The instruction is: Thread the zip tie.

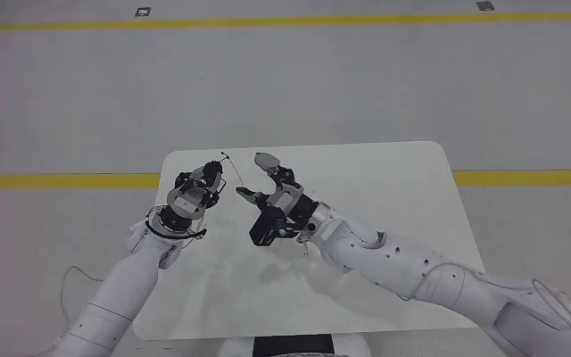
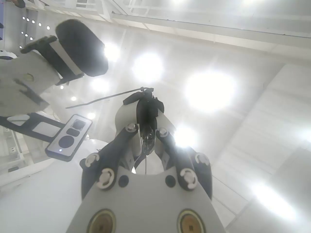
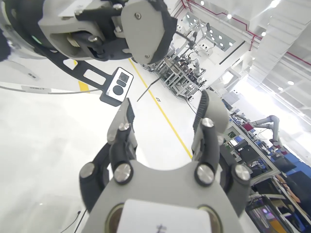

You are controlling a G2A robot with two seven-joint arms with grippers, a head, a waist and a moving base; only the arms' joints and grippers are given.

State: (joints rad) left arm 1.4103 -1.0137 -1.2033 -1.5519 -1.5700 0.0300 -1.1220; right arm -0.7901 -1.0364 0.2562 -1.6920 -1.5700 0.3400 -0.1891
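Above the white table (image 1: 393, 178), my left gripper (image 1: 214, 170) is raised and shut on a thin black zip tie (image 1: 227, 161). In the left wrist view its fingers (image 2: 143, 112) pinch the zip tie (image 2: 104, 97) near the head, and the strap runs sideways to a free tip. My right gripper (image 1: 254, 176) is open close beside it, its two fingers spread on either side of the strap's end. In the right wrist view the right gripper (image 3: 167, 109) gapes below the zip tie (image 3: 148, 88), whose tip hangs just beyond the fingertips without touching them.
The table's near left edge (image 1: 169, 294) lies under the left forearm. Its right half (image 1: 419, 205) is bare apart from the right arm crossing it. Yellow floor lines (image 1: 71, 180) run behind the table.
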